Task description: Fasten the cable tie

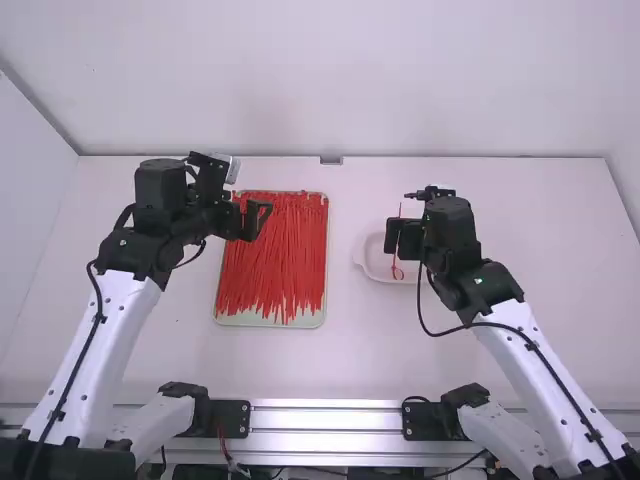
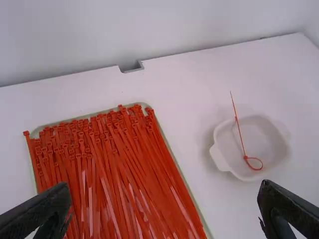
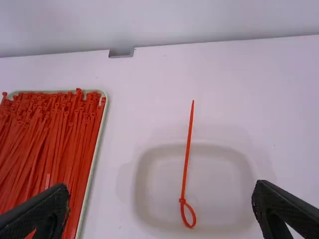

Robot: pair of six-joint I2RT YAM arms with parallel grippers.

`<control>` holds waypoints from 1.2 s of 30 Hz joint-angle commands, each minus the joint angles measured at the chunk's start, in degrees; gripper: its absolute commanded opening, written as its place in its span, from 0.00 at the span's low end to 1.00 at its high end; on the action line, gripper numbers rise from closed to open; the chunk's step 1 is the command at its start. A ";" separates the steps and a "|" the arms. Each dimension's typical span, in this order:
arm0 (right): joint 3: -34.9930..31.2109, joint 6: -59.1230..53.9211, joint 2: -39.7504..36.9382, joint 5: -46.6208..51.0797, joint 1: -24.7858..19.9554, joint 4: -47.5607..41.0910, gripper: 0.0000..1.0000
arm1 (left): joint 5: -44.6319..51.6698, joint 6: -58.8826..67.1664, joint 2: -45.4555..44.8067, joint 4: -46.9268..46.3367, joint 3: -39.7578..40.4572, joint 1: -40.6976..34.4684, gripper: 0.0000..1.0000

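The cable tie (image 3: 186, 164) lies in the white dish (image 3: 224, 189), tail past its 12 o'clock rim. Wrist views show the whole tie with its closed loop; from above the right gripper (image 1: 403, 240) covers its middle. This one and the left gripper (image 1: 262, 220) are wide open, empty.

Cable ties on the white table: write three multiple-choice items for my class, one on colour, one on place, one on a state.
1. What colour are the loose ties on the tray? A blue; B red; C green.
2. Where does the looped tie lie? A on the tray; B under the tray; C in the white dish.
3. In what state is the left gripper? A open; B shut on a tie; C shut, empty.

Answers: 1 B, the whole heap is red. 2 C, its loop rests inside the dish. 3 A, the left wrist view shows a wide gap between its fingers.
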 commanded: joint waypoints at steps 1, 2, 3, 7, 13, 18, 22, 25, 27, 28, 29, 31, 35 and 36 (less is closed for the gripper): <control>1.42 0.17 -0.50 0.57 0.15 -0.07 0.98 | -0.22 -0.22 -0.52 -0.22 -0.44 0.00 0.99; 1.42 0.15 -0.50 0.59 0.15 -0.09 0.98 | -0.22 -0.24 -0.52 -0.24 -0.44 0.11 0.99; 1.42 0.15 -0.50 0.61 0.15 -0.09 0.98 | -0.20 -0.26 -0.52 -0.24 -0.44 0.28 0.99; 1.42 0.00 -0.50 0.63 0.15 -0.09 0.98 | -0.22 -0.24 -0.52 -0.24 -0.44 -0.07 0.99; -0.45 -1.87 -2.37 -1.17 -1.72 1.78 0.95 | -2.04 -1.08 -2.37 1.56 -2.28 1.89 0.96; -3.94 -5.36 -5.86 -4.66 -5.21 5.27 0.89 | -5.40 -1.08 -5.73 4.92 -5.64 4.08 0.90; -7.30 -8.72 -9.23 -8.02 -8.57 8.64 0.83 | -8.56 -1.08 -8.89 8.08 -8.80 4.08 0.84; -10.96 -12.38 -12.88 -8.32 -12.23 12.29 0.77 | -11.97 -1.08 -12.29 11.49 -12.21 4.08 0.78; -12.81 -14.23 -14.73 -8.32 -14.08 14.14 0.73 | -13.69 -1.08 -14.02 13.21 -13.93 4.08 0.75; -14.10 -14.94 -16.02 -8.32 -15.36 15.43 0.71 | -14.90 -1.08 -15.23 14.42 -15.14 4.08 0.73; -15.42 -14.94 -17.34 -8.32 -16.69 16.75 0.69 | -16.14 -1.08 -16.47 15.66 -16.38 4.08 0.71; -17.47 -14.94 -19.39 -8.32 -18.74 18.80 0.65 | -18.08 -1.08 -18.41 17.60 -18.32 4.08 0.68; -22.84 -14.94 -24.76 -8.32 -20.80 23.11 0.56 | -23.24 -1.08 -23.57 22.76 -23.49 4.08 0.59; -24.30 -14.94 -26.23 -8.32 -20.80 23.11 0.53 | -23.27 -1.08 -25.01 24.20 -24.92 4.08 0.56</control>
